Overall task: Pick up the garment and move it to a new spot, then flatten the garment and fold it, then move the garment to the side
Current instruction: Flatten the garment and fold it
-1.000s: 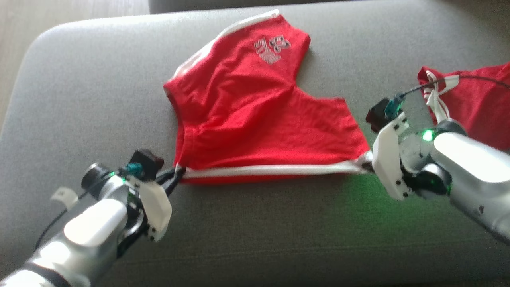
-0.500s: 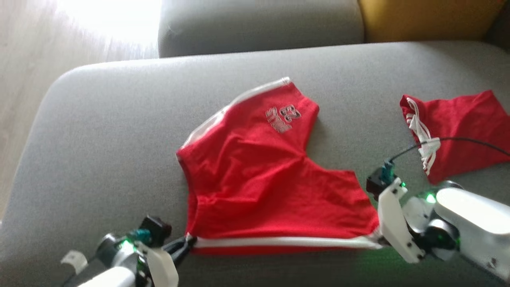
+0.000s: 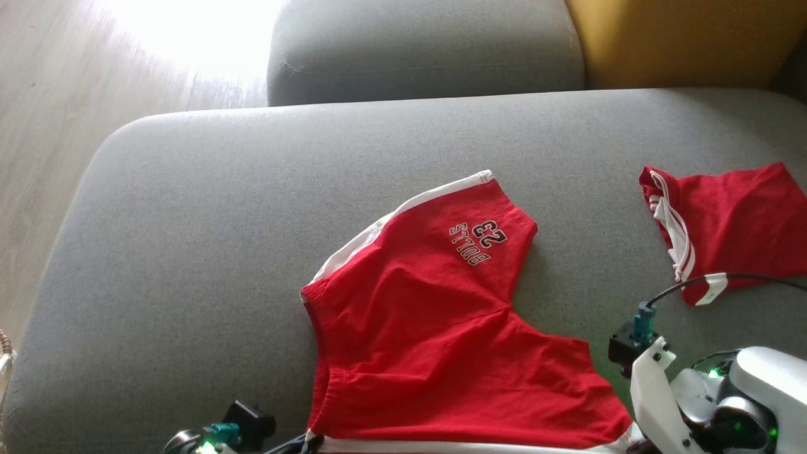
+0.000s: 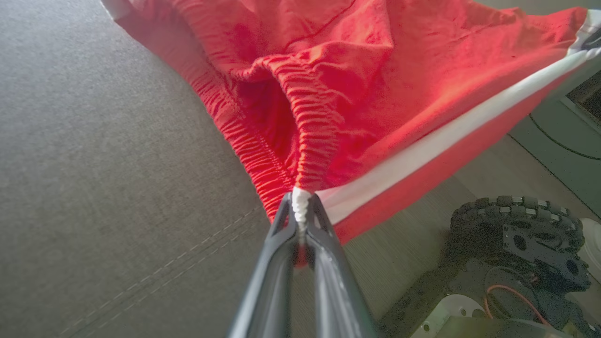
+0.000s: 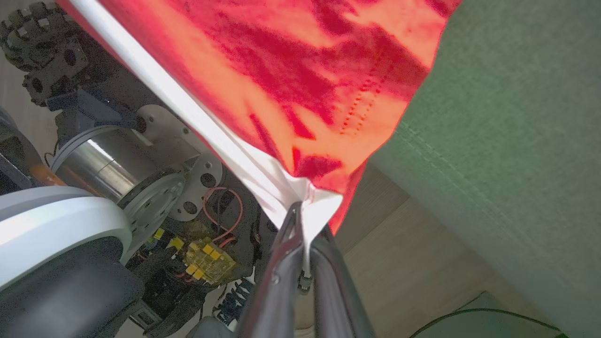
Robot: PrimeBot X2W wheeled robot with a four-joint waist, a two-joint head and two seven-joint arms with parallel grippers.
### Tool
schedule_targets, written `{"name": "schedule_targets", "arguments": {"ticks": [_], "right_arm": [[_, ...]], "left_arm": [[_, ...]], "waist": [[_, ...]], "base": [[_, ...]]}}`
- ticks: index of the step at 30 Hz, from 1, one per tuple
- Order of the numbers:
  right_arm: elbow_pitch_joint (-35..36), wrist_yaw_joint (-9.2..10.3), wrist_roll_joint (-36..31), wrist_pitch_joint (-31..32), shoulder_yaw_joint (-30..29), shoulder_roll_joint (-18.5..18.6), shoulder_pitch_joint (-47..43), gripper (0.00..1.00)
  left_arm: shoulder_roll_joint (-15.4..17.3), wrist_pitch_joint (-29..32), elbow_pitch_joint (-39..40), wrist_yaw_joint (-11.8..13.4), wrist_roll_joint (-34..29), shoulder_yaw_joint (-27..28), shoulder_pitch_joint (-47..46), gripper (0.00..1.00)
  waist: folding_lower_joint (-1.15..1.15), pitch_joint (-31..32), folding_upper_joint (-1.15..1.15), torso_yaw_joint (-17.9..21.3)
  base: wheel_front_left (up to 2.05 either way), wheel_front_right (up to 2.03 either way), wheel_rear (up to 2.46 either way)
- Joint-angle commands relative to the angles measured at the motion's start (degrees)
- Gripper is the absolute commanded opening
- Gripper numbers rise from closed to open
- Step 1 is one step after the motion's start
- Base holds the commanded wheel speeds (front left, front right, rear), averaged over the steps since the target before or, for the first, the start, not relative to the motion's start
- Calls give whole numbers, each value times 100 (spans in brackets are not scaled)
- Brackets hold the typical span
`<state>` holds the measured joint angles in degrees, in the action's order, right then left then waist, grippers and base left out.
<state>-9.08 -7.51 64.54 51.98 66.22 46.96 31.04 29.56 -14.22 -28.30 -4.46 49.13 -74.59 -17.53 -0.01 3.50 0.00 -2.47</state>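
Big grey couch seat [image 3: 189, 252] takes up most of the head view. The red shorts [image 3: 429, 328] are spread across its near half, print side up (BULLS 23 on the far leg), with the white-striped edge stretched taut off the front. A second red garment [image 3: 737, 221] sits well apart to the right. The left hand [image 4: 300, 203] is clamped on the waistband corner, and the right hand [image 5: 306, 210] is pinching the hem corner.

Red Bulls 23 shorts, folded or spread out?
Spread: the red shorts with white side stripes lie open, legs apart, on the grey sofa cushion.
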Motion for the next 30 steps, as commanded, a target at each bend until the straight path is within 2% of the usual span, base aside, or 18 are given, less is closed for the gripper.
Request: {"name": "schedule_targets", "arguments": {"ticks": [1,6,18,22,30], "right_arm": [[101,2,-115,38,-261,263,-65,0],[143,2,-205,76,-823,52,-243,0],[0,2,-597,353,-2182,-735,130,0],[-78,2,-758,332,-2467,-983,394,0],[-427,2,-1233,174,-2812,-1448,1177,0]], "left_arm": [[323,-59,100,98,-1,239,-201,0],[379,-17,355,90,170,346,-209,0],[602,521,1121,-185,1324,898,-562,0],[591,799,1342,-239,1619,970,-774,0],[487,1409,1863,-299,2737,1292,-1341,0]], "waist": [[1,-3,0,-18],[1,-40,0,-78],[1,-396,0,-389],[1,-588,0,-490],[1,-1084,0,-693]], "base": [[0,0,0],[0,0,0],[0,0,0],[0,0,0],[0,0,0]]}}
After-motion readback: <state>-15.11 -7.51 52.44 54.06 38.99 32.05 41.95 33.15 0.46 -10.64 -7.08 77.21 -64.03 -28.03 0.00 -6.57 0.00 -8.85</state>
